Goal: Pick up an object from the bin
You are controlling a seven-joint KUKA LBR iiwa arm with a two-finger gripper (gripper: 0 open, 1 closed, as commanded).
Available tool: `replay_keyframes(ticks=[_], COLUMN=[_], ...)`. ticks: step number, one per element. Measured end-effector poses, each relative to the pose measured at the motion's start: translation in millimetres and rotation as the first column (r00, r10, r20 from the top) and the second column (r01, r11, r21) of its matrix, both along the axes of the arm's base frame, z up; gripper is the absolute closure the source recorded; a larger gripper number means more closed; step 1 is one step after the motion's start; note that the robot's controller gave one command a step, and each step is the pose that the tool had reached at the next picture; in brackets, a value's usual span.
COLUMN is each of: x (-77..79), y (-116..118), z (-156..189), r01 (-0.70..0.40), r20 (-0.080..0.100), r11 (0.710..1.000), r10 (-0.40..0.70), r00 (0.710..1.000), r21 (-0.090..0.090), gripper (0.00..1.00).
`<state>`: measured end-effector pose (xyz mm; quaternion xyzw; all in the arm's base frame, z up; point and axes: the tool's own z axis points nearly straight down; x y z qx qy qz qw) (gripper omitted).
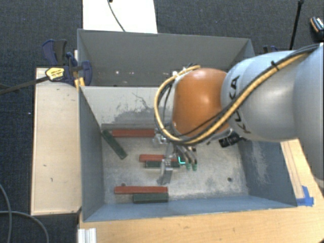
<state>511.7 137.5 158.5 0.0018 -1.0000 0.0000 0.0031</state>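
Nearest the front wall of the bin (92,156) lie the front red-brown bar (140,190) and, touching its near edge, the front dark green bar (150,198). Both are flat on the floor, but the tool's near finger reaches almost to the red-brown one, so they are at some risk if the arm drags something toward them.

Further in, the tool (168,172) sits low over the bin's middle, at the right ends of the middle red-brown bar (151,158) and the middle dark green bar (152,164). These two lie side by side and touching, and they are the likely target. I cannot tell whether the tool is spread or pressed together, nor whether it has anything in it.

The trouble I expect comes from that pairing. A grip at the ends of two thin touching bars may catch both, or nudge one aside and close on nothing. A bar taken by its end would probably swing down and slip out on the lift. Flat pieces also give little edge to bite, so the tool may scrape the floor.

Beyond them, the far red-brown bar (131,132) and the tilted dark green bar (114,144) lie near the back slope. The orange cover (197,105) and the looping cables (158,110) hang above.
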Motion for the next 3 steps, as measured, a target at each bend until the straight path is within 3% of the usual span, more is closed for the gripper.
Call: replay_keyframes(ticks=[1,2,3], x=[56.8,56.5,40.2], y=[-25,-23,-28], z=[-91,-87,79], r01=[-0.047,-0.044,-0.067], r20=[0.008,0.010,0.016], r11=[0.999,0.999,0.998], r10=[0.047,0.044,0.067], r00=[0.999,0.999,0.998], r21=[0.000,0.002,0.001], gripper=[0.00,1.00,1.00])
